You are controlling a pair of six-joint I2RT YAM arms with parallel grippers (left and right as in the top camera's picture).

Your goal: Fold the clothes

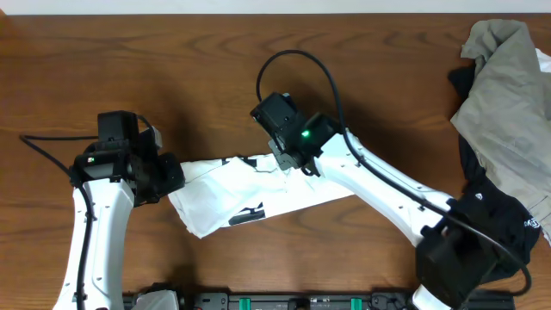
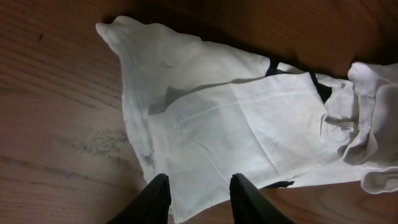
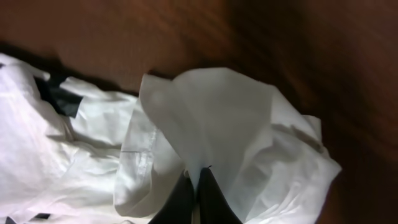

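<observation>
Pinching white shirt (image 1: 225,196), right tool (image 3: 196,180) clamped; left tool (image 2: 199,190) partly open over it.

No text, brand or number can be read in any view. The white garment (image 1: 224,194) bears black printed marks (image 1: 247,214), too broken by folds to make out. The black garment (image 1: 495,211) carries small white marks (image 1: 479,196), too small to read.
</observation>
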